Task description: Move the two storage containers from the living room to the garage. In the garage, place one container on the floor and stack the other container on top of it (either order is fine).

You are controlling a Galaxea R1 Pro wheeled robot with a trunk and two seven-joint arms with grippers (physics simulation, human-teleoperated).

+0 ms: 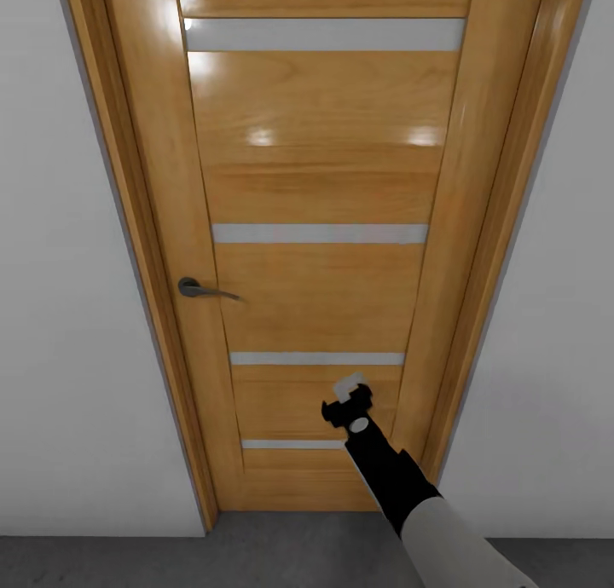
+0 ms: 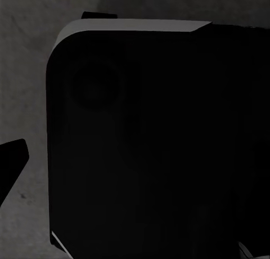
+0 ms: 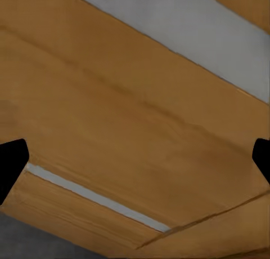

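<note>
facing a tall tan wooden door with pale grey horizontal strips (image 1: 320, 230), closed in its frame, i have my right claw (image 1: 351, 394) raised in front of its lower panels, at about five o'clock from the door's middle in my head view. the relation that matters now, as i judge it, is claw to handle: the one dark metal lever handle (image 1: 200, 290) sits at roughly ten o'clock from my right claw, well apart, its long axis lying level and pointing toward the door's centre. my right arm is the one nearer to it. through the right wrist camera i see my two dark fingertips (image 3: 11, 160) standing wide apart with nothing between them but the wood and a grey strip beyond, so that claw is spread and empty. my left wrist camera looks onto a big dark rounded block (image 2: 152, 141) over rough grey concrete floor (image 2: 28, 73); one dark fingertip edge shows, but i cannot tell whether that claw is apart or together. counting: one door, one handle, four pale strips, a band of grey floor (image 1: 256, 562) at the threshold. no orange-red container is visible from where i stand.
</note>
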